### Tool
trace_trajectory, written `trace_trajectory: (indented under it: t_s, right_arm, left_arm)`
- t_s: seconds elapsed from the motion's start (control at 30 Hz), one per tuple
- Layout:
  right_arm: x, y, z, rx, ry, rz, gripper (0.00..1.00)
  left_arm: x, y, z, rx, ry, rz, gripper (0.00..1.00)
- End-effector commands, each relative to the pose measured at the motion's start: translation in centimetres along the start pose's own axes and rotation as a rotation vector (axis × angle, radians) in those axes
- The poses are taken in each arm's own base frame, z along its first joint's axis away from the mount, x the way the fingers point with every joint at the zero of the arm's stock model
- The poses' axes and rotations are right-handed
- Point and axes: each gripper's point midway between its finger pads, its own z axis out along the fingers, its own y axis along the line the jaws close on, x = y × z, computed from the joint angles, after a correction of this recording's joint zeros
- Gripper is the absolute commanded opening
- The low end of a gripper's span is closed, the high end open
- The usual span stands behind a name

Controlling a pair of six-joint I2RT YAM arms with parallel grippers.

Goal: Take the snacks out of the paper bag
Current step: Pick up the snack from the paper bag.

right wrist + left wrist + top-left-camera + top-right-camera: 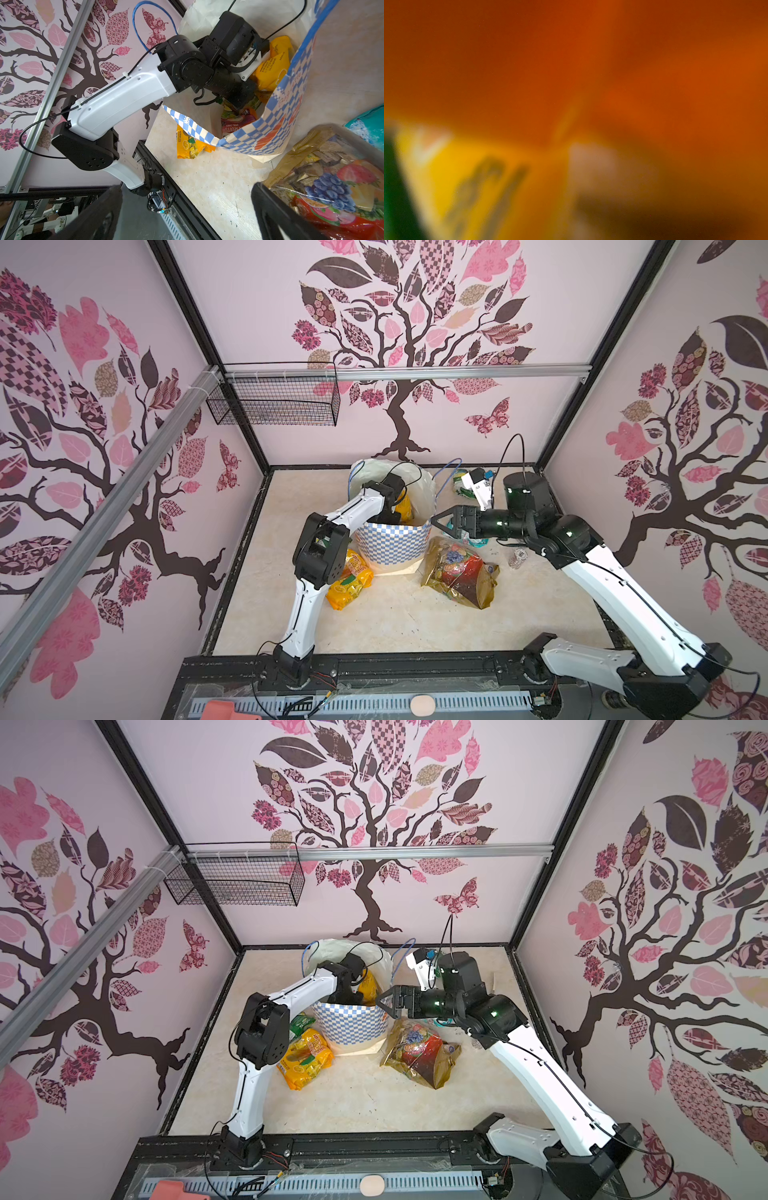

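The blue-and-white checked paper bag [392,543] stands upright mid-table. My left gripper [388,512] reaches down inside it against an orange-yellow snack packet [274,62]; its fingers are buried among the packets. The left wrist view is filled by a blurred orange-yellow packet [571,83]. A "FRUITS" candy packet [236,122] also lies in the bag. My right gripper [436,522] hovers open and empty by the bag's right rim, above the gold-and-red pack [459,572]. Another orange-yellow packet [349,580] and a green packet [300,1023] lie left of the bag.
A teal packet [367,126] lies under the right wrist. A green-yellow packet [459,481] sits at the back right, and a small patterned cylinder [517,559] stands right of the gold pack. A black wire basket [274,400] hangs on the back rail.
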Motion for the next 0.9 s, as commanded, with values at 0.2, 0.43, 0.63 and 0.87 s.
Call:
trace_trajectory:
  t_s: [0.2,0.43,0.63,0.87]
  right_arm:
    - [-0.4,0.2,-0.2,0.003,-0.020,0.003,1.00]
    - [-0.5,0.3,-0.3,-0.001,-0.028,0.002,1.00]
    - [-0.4,0.3,-0.3,0.000,-0.030,0.003,1.00]
    - [-0.5,0.3,-0.3,-0.004,-0.032,0.005,1.00]
  left_arm:
    - [2.0,-0.2,-0.1,0.027,0.054,-0.015,0.00]
    - [-0.6,1.2,-4.7,-0.042,-0.086,-0.018,0.00]
    - [-3.0,1.7,-9.3,-0.052,-0.225,-0.007,0.00]
    - [-4.9,1.5,-14.7,-0.023,-0.356,-0.002,0.00]
